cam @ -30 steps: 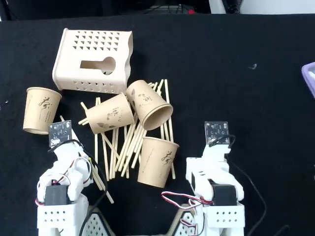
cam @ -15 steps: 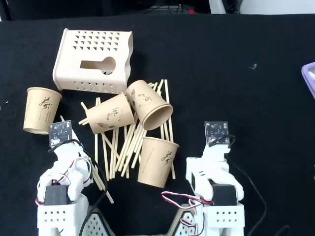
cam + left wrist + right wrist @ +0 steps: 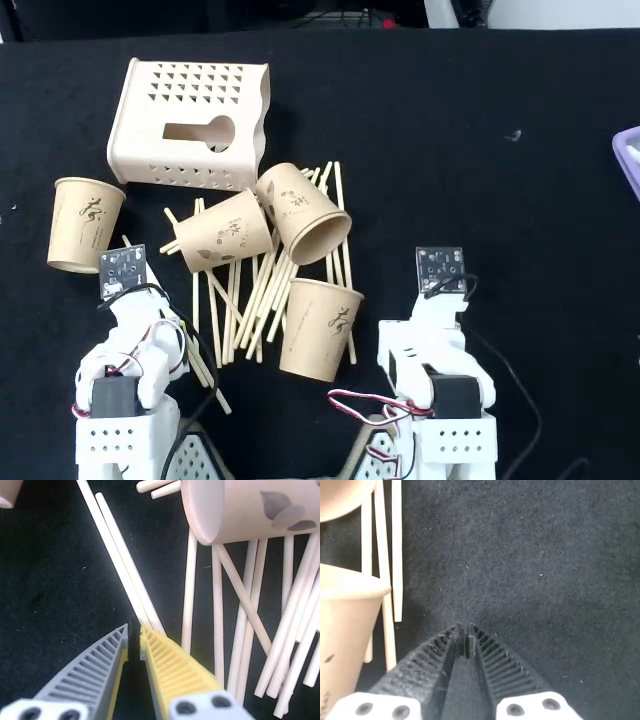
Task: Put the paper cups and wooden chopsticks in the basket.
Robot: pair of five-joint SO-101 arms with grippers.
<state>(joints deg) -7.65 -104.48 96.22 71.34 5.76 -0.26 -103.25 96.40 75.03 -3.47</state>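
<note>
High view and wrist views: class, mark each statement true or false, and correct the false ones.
1. Four paper cups lie on the table outside the basket. True.
2. The chopsticks are stacked in a neat bundle. False: they are scattered and crossed, some under cups.
3. The left claw is shut with nothing in it. True.
4. The right claw grips a chopstick. False: it is shut on nothing, above bare table.
5. Every cup stands upright. False: all lie on their sides.
</note>
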